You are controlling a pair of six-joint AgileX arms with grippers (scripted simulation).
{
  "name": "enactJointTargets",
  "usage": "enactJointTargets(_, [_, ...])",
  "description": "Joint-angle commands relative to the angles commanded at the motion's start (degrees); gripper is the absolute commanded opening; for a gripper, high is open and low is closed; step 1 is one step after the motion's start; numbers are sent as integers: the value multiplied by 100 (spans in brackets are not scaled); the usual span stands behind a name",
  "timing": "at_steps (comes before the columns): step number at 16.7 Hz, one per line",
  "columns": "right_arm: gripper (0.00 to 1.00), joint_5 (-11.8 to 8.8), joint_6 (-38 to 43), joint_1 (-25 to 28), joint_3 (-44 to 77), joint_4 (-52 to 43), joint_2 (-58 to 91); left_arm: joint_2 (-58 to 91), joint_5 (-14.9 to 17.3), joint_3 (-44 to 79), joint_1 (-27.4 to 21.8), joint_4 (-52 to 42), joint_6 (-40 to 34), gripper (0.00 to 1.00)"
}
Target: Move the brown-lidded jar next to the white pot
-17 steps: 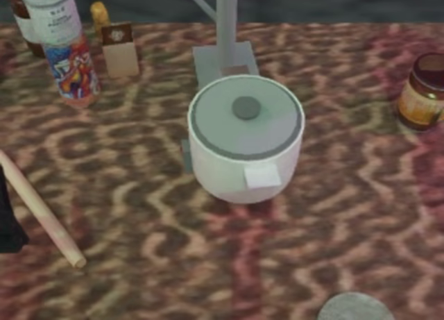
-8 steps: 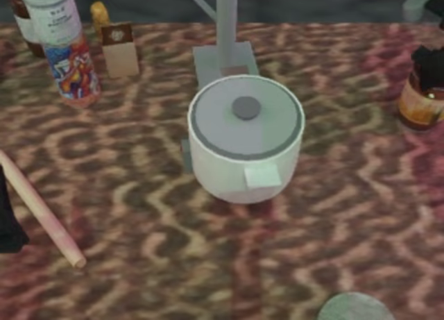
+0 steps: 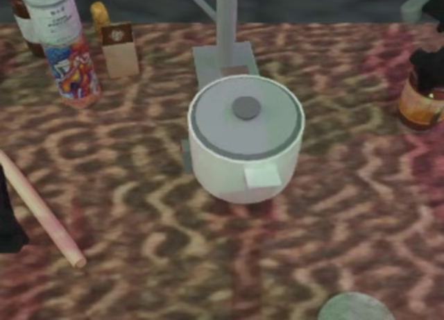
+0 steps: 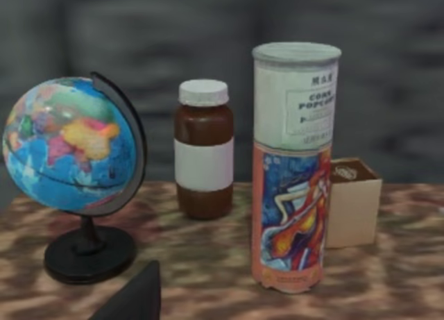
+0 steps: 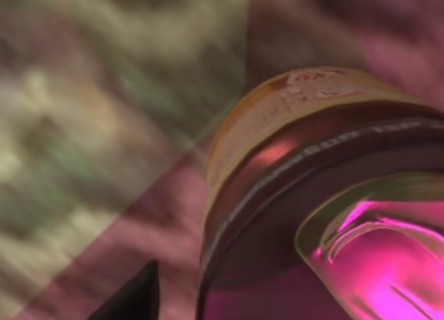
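- Brown-lidded jar (image 3: pixel 420 105): standing at the bench's right edge, directly under the right tool (image 3: pixel 431 62), which covers its lid; not yet moved.
- Right tool: down over the jar; whether its fingers are apart or clamped cannot be told.
- White pot (image 3: pixel 245 138): mid-bench, well apart from the tool, leftward.
- Left tool: black tip seen; arm parked at left edge.
- Remaining, by judgement: secure, carry, set down beside the pot.

Top view looking down at a slant on the white pot (image 3: pixel 245 141), left wrist view low and level, facing the tall popcorn tube (image 4: pixel 295 167) left of that pot, tube shared with top view, right wrist view pressed close against the brown-lidded jar (image 5: pixel 305 188) right of the pot.
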Motion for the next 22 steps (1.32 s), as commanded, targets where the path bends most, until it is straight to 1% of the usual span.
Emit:
enactJointTargets(6, [100, 2, 44, 45, -1061, 952, -107, 0, 0, 0, 0, 0, 0, 100])
enactJointTargets(11, [100, 2, 47, 48, -1142, 1033, -112, 0, 0, 0, 0, 0, 0, 100])
enactJointTargets(22, [17, 2, 47, 48, -1142, 1033, -112, 0, 0, 0, 0, 0, 0, 100])
